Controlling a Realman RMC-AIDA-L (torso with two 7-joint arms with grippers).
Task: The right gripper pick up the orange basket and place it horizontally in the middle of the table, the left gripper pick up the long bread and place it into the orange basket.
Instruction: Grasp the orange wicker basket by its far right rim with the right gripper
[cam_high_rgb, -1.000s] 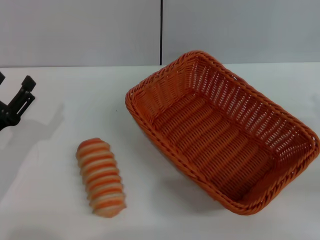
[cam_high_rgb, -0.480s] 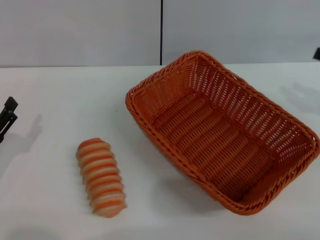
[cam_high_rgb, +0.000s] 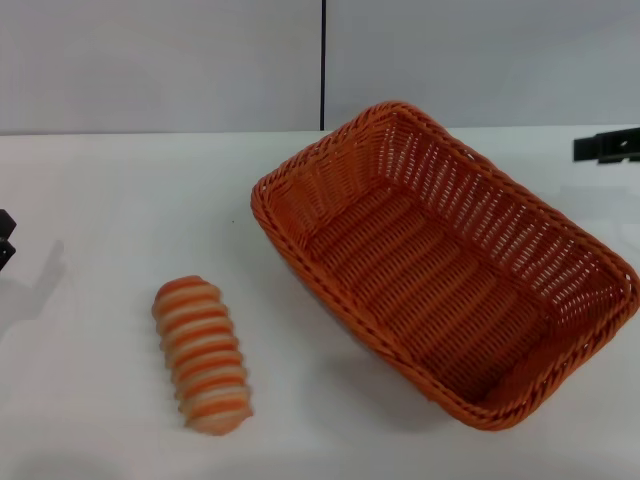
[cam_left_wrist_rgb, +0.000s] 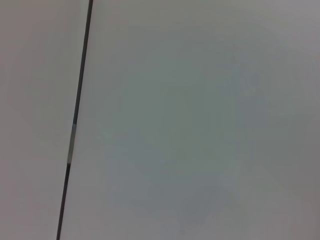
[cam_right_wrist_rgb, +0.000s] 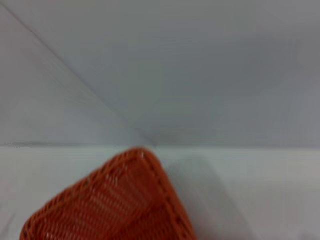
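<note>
orange basket (cam_high_rgb: 450, 270) askew, long bread (cam_high_rgb: 201, 354) beside, apart

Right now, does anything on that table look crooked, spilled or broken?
Only the orange basket looks askew: it sits diagonally on the table, toward the right. The long bread lies intact outside it. Nothing is spilled or damaged.

1. A lab or robot test bench is suggested, not a home.
2. A plain white table (cam_high_rgb: 120, 180) is seen, unmarked.
3. Behind the table, grey wall panels (cam_high_rgb: 480, 60) are seen, split by a dark vertical seam (cam_high_rgb: 323, 65).
4. On the table, only props are laid out: an orange basket (cam_high_rgb: 440, 265) and a toy long bread (cam_high_rgb: 201, 354).
</note>
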